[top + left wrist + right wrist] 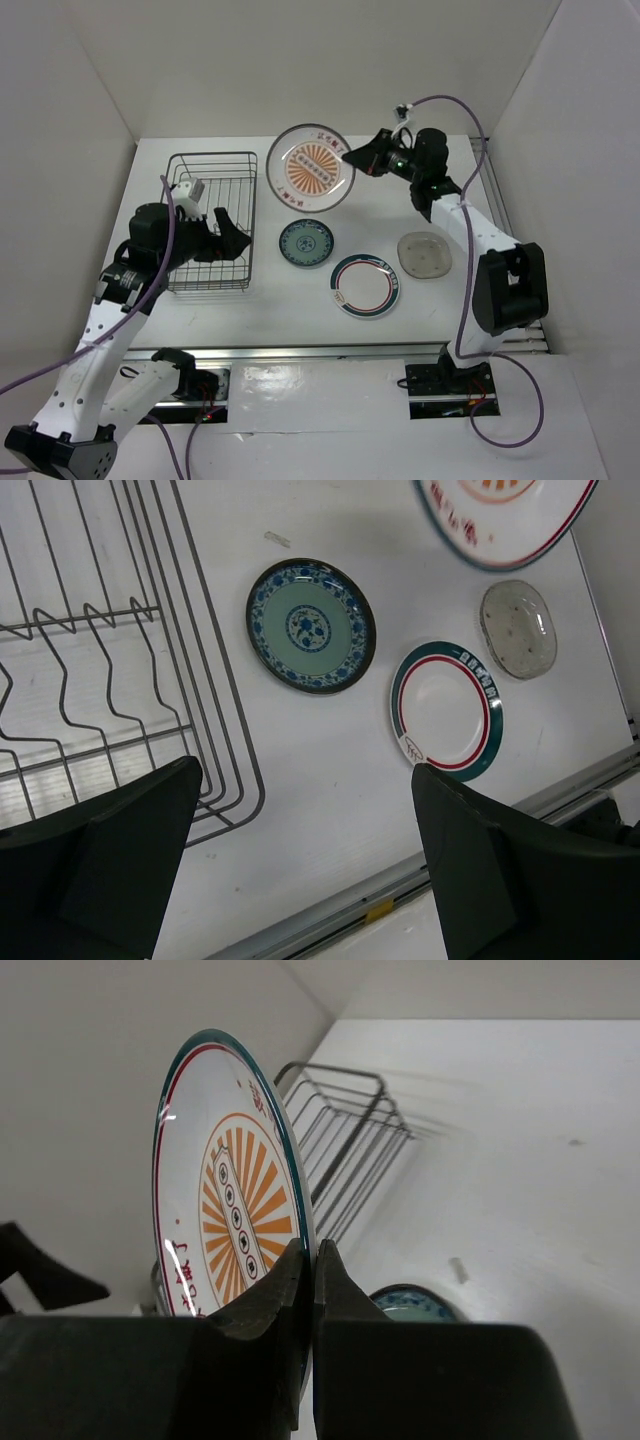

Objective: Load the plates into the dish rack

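My right gripper (352,158) is shut on the rim of the white plate with the orange sunburst (309,167) and holds it in the air, right of the dish rack (212,170); the plate (225,1210) is tilted, face up, between its jaws. The teal-patterned plate (307,243), the green-and-red-rimmed plate (365,285) and the small glass plate (424,253) lie flat on the table. My left gripper (226,238) is open and empty over the rack's right side. Its wrist view shows the rack (90,670), the teal plate (311,626), the rimmed plate (446,710) and the glass plate (518,628).
White walls close in the table on the left, back and right. A metal rail (330,350) runs along the table's near edge. The rack holds no plates.
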Action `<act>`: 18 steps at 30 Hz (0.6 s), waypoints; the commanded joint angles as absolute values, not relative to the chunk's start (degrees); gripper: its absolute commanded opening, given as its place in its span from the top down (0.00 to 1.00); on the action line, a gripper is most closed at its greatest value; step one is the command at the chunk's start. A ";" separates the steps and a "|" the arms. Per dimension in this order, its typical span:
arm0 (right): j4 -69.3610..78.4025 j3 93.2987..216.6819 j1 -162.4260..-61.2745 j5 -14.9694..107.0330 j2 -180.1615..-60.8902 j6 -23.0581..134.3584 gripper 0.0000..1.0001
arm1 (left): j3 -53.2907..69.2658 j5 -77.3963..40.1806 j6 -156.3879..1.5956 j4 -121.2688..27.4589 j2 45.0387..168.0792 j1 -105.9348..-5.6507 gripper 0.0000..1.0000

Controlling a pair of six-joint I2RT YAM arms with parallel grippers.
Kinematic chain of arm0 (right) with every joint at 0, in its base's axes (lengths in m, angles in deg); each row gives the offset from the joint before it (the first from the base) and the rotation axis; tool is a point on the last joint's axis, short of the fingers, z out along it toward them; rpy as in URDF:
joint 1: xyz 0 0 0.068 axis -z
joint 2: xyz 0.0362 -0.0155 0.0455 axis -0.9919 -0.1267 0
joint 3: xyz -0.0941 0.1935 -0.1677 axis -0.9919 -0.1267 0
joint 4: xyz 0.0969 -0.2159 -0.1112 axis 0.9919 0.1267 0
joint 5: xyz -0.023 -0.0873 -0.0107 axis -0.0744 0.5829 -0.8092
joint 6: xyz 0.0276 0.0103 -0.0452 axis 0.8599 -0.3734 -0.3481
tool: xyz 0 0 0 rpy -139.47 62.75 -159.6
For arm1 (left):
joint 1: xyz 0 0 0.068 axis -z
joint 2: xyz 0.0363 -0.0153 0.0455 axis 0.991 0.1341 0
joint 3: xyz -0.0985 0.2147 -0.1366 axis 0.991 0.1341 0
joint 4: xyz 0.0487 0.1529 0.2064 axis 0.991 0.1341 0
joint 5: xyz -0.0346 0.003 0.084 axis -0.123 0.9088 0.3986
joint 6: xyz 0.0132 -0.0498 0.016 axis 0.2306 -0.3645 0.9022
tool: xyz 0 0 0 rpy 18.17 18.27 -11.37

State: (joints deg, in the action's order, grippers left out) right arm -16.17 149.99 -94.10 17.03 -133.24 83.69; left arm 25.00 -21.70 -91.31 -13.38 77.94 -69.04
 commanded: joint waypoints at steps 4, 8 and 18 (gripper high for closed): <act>-20.59 145.28 -102.40 14.04 -126.29 81.09 1.00 | 23.91 -29.05 -91.21 -19.04 77.48 -69.28 0.00; -22.43 143.87 -104.95 12.28 -125.05 83.29 1.00 | 24.43 -30.66 -91.22 -21.50 76.33 -69.28 0.00; -28.66 140.63 -110.93 8.51 -122.50 88.11 1.00 | 24.43 -30.20 -91.22 -20.98 76.33 -69.81 0.22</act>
